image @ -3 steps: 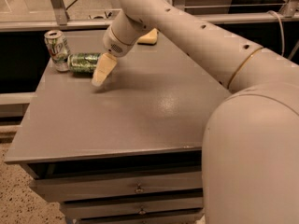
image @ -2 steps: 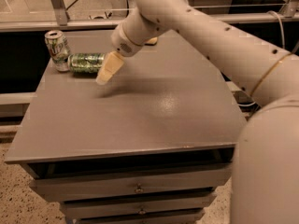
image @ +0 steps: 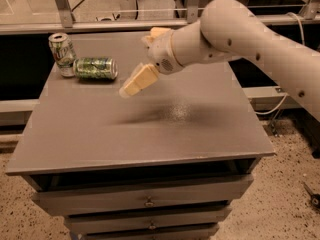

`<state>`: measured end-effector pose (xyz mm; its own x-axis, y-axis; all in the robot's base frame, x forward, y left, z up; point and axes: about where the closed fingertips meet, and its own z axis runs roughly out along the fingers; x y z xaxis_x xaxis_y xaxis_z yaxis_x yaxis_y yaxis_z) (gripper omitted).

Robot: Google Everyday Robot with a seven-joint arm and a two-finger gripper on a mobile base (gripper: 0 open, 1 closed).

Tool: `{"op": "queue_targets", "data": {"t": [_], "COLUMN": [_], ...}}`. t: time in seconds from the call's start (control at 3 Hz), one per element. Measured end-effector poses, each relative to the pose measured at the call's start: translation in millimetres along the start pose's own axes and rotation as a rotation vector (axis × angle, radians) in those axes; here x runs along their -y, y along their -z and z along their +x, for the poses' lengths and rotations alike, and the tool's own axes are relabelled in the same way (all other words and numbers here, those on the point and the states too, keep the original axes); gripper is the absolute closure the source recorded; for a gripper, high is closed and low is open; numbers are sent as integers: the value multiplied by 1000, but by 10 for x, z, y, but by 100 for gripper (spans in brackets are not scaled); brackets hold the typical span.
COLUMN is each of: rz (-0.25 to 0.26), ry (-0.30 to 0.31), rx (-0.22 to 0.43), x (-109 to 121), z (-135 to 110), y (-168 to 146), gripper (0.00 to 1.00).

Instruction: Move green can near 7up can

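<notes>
Green can (image: 95, 68) is clear of the gripper (image: 128, 89), which hangs over the table (image: 150, 134) approx mid-top, nearer the cam; claw state: open. Further back, the can lies on its side at the far-left corner, right beside the upright 7up can (image: 61, 54).

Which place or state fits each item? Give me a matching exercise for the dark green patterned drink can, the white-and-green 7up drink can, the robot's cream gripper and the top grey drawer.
Things:
1. dark green patterned drink can
2. white-and-green 7up drink can
3. cream gripper
4. top grey drawer

Places or states:
A. standing upright at the far left corner of the grey tabletop
B. in the air over the tabletop, right of both cans
C. lying on its side
D. below the tabletop, at the front

Pairs: 1-C, 2-A, 3-B, 4-D
</notes>
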<state>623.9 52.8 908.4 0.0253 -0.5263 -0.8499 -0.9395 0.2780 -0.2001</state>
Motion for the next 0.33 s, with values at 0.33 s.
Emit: {"op": "queue_targets", "data": {"t": [0.33], "rz": [59], "ry": [-52], "rx": [20], "x": [7], "z": [271], "y": [404], "gripper": [0]}}
